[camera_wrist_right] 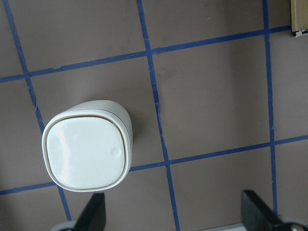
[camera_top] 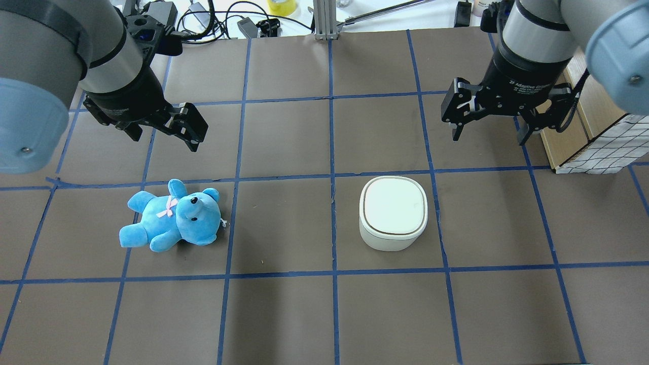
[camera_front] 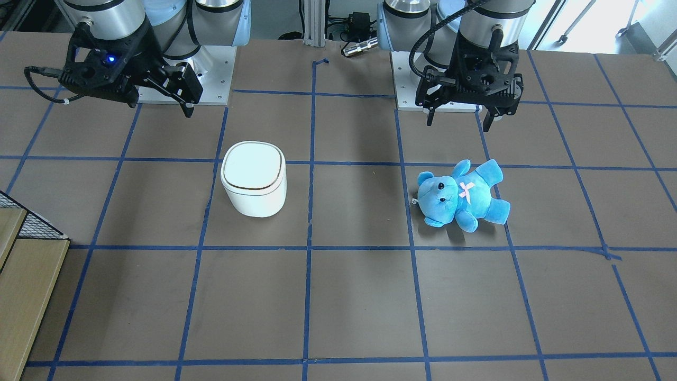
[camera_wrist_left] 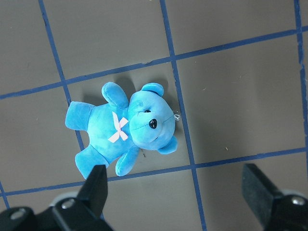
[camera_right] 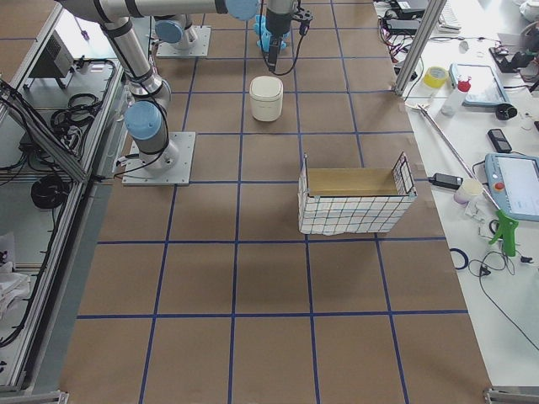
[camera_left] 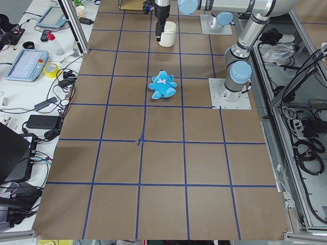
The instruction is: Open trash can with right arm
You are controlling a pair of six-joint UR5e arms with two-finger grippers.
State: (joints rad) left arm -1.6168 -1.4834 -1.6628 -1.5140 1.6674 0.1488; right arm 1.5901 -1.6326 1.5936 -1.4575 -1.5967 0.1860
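The white trash can (camera_front: 254, 180) stands with its flat lid shut; it also shows in the overhead view (camera_top: 393, 213) and at the left of the right wrist view (camera_wrist_right: 86, 151). My right gripper (camera_top: 489, 133), on the arm with the blue light (camera_front: 108, 58), hangs open and empty above the table, behind the can and toward the robot's right. In the right wrist view the gripper (camera_wrist_right: 174, 214) has its fingers wide apart. My left gripper (camera_front: 459, 121) is open and empty above the table behind the blue teddy (camera_front: 460, 193).
The blue teddy (camera_top: 172, 215) lies on its back, about two tiles left of the can, and shows in the left wrist view (camera_wrist_left: 122, 127). A wire-and-cardboard basket (camera_top: 598, 147) stands at the table's right edge. Blue tape lines grid the brown table (camera_top: 284, 314).
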